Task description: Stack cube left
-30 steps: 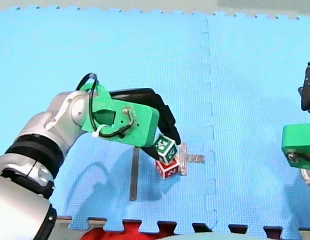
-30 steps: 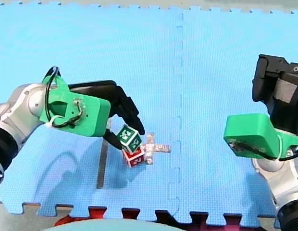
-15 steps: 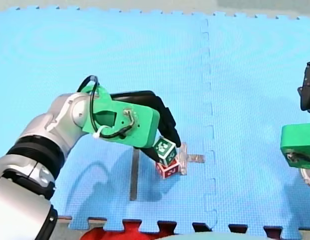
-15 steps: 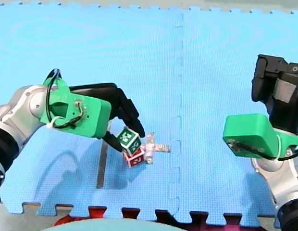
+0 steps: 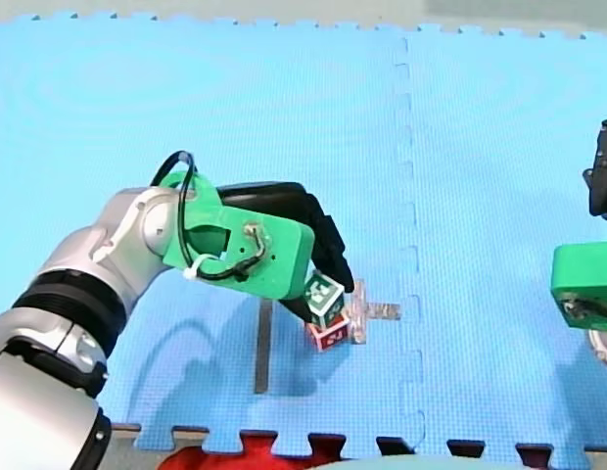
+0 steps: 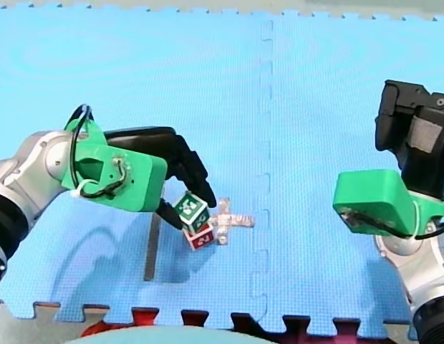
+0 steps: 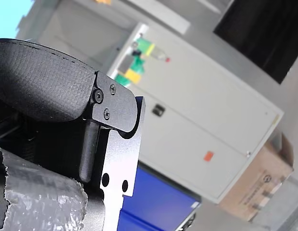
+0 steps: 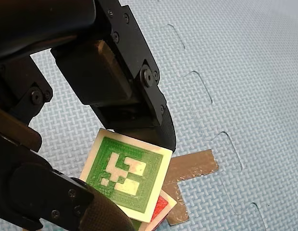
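Observation:
My left hand (image 5: 318,284) comes in from the left and is shut on a green cube (image 5: 325,298) with a white pattern. Directly beneath it, a red cube (image 5: 329,335) sits on the blue mat beside a silver tape cross (image 5: 374,310). The green cube is tilted and touches the red one's top. In the second wrist view the green cube (image 8: 127,174) is pinched between black fingers (image 8: 139,110), with a red corner (image 8: 161,209) showing under it. My right hand (image 6: 415,143) is raised at the right edge, far from the cubes.
Blue foam mat tiles (image 5: 284,117) cover the work surface, with a jigsaw seam (image 5: 411,215) running front to back. A strip of silver tape (image 5: 263,343) lies left of the cubes. The mat's front edge (image 5: 284,441) is close below.
My left hand has lowered the green cube slightly, down onto the red cube. The right arm has not moved.

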